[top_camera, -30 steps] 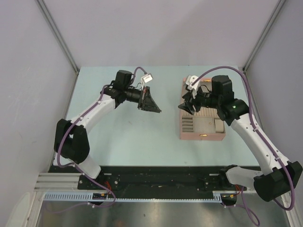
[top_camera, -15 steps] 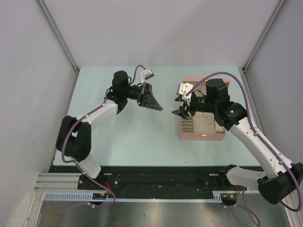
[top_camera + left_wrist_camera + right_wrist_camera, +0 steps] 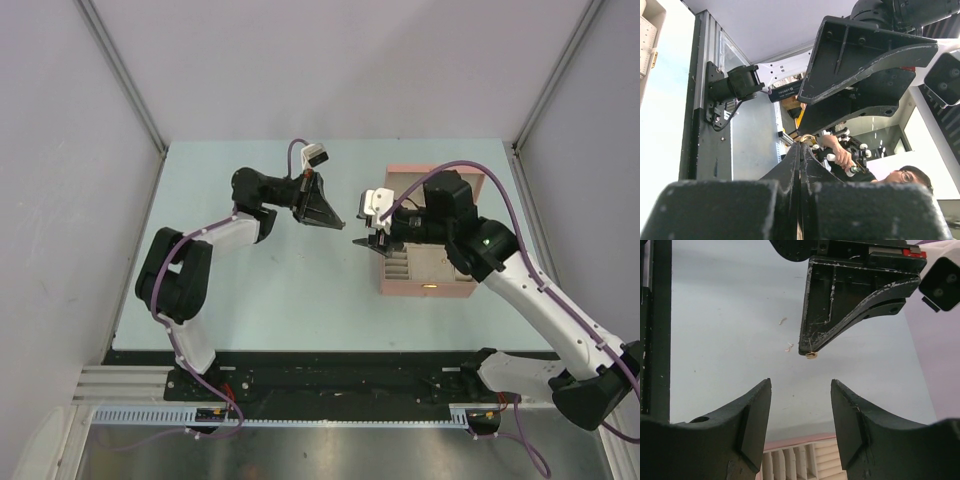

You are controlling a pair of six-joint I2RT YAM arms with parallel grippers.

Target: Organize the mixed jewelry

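My left gripper (image 3: 338,224) hangs above the table's middle, shut on a tiny gold ring (image 3: 808,137) that pokes out past its tips. The right wrist view shows that same gold piece (image 3: 811,355) at the tip of the left gripper (image 3: 810,349). My right gripper (image 3: 364,241) faces it from the right, just off the pink box's left edge, open and empty, a short gap away. Two tiny metallic jewelry pieces (image 3: 783,320) (image 3: 789,346) lie on the pale table beyond. A cream rectangular piece is in view in the pink box.
The open pink box (image 3: 428,288) with cream slotted ring rows (image 3: 805,460) sits at the right, under and behind my right wrist. Grey walls close the table in on both sides and at the back. The black rail (image 3: 330,375) runs along the near edge.
The left gripper has risen a little and turned above the table's middle, still shut. The right gripper has moved left off the box until it faces the left gripper's tips.
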